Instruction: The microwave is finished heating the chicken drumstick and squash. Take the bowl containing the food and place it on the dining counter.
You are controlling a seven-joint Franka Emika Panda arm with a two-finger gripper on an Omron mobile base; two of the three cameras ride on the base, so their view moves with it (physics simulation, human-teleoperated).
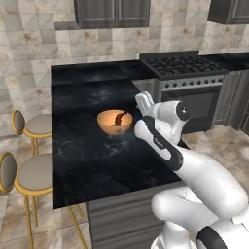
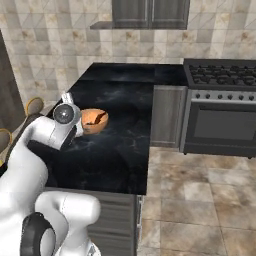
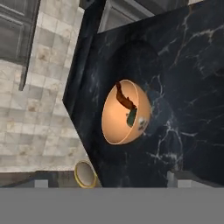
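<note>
The orange-tan bowl (image 1: 115, 122) (image 2: 93, 121) (image 3: 124, 114) rests upright on the black veined dining counter (image 1: 92, 160) (image 2: 117, 145) (image 3: 188, 100). Inside it lie the reddish-brown chicken drumstick (image 3: 124, 99) (image 1: 120, 118) and the small dark green squash (image 3: 131, 118). My gripper (image 1: 138, 115) (image 3: 114, 181) hovers just to the right of the bowl in the left base view. It is open, the fingertips (image 3: 41, 183) stand wide apart, and nothing is between them. A gap separates the gripper from the bowl. The microwave is out of view.
A black stove (image 1: 185, 65) (image 2: 222, 75) with an oven adjoins the counter on the right. Two gold-legged bar stools (image 1: 34, 172) (image 1: 31, 124) stand along the counter's left edge, and one stool (image 3: 85, 174) shows below the counter edge in the hand view. Dark wall cabinets (image 1: 114, 12) hang above.
</note>
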